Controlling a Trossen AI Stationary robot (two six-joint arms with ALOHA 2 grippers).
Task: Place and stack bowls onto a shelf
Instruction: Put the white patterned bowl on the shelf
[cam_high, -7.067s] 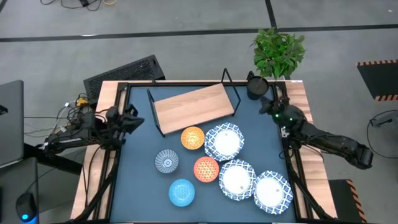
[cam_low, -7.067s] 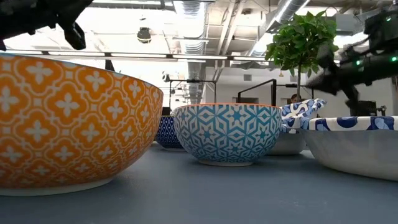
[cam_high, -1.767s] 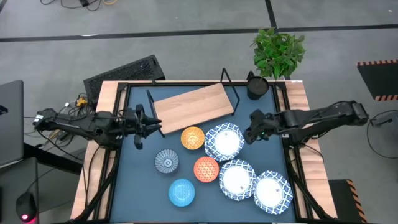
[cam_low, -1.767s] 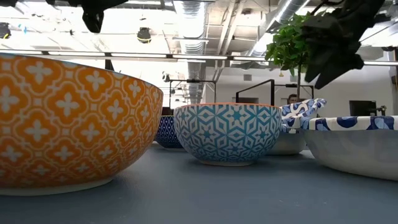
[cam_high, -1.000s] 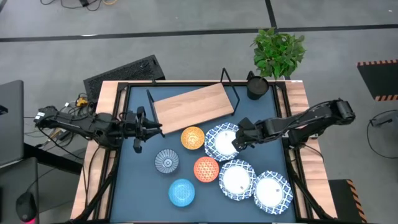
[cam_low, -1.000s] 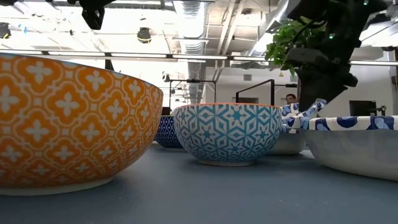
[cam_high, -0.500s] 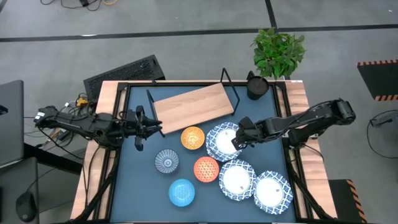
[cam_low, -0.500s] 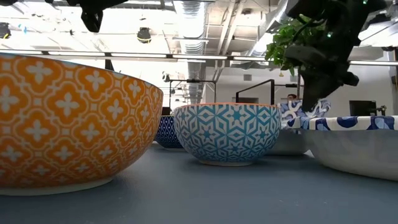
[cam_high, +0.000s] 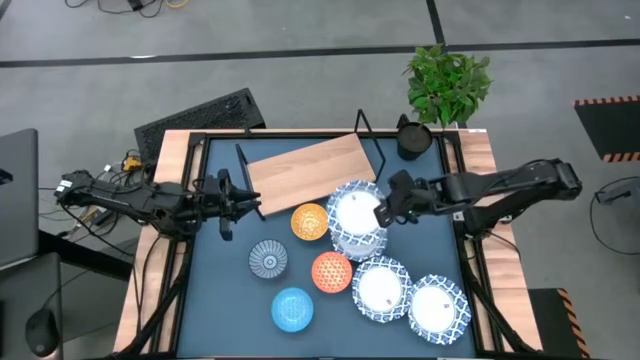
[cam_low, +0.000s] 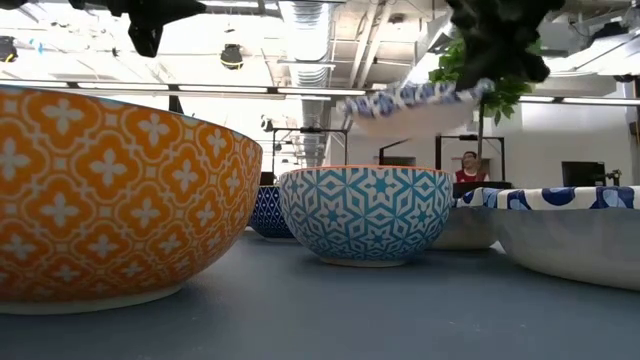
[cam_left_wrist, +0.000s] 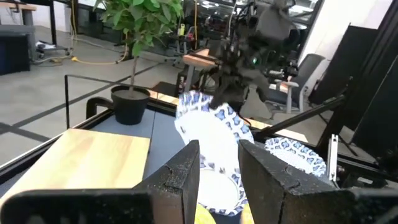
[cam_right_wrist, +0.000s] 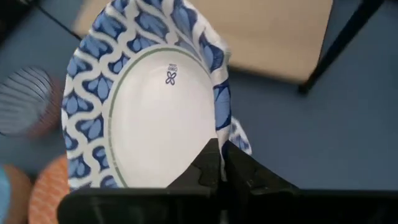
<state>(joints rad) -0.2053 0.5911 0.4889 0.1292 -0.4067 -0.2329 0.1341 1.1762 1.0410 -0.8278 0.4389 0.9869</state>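
1. Around the work area we see a potted plant (cam_high: 448, 83) at the far right corner of the dark-blue tabletop (cam_high: 235, 320), in a black pot, and a large black box on the floor behind the table's far left edge.
2. We see the right gripper (cam_high: 384, 212) pinched on the rim of a white bowl with a blue-patterned rim (cam_high: 357, 214); in the right wrist view its fingers (cam_right_wrist: 208, 163) clamp that rim.
3. This held bowl is tilted and off the table, over another blue-rimmed bowl (cam_high: 362, 244) that sits just in front of the shelf (cam_high: 310, 170). In the low view it hangs above the other bowls.
4. The shelf's light-wood board is bare, and its black wire frame (cam_high: 371, 140) rises at the edge nearest the held bowl.
5. The left gripper (cam_high: 229, 196) hovers beside the shelf's left end, its fingers a narrow gap apart with nothing between them.
6. On the table we count a yellow-orange bowl (cam_high: 309, 222), a red-orange bowl (cam_high: 331, 271), a grey-blue patterned bowl (cam_high: 268, 260), a light blue bowl (cam_high: 292, 308) and two more blue-rimmed white bowls (cam_high: 381, 288), all empty.
7. In the low view the light blue bowl's orange outside fills the left foreground and hides much behind it; a person (cam_low: 467, 165) shows in the room beyond.
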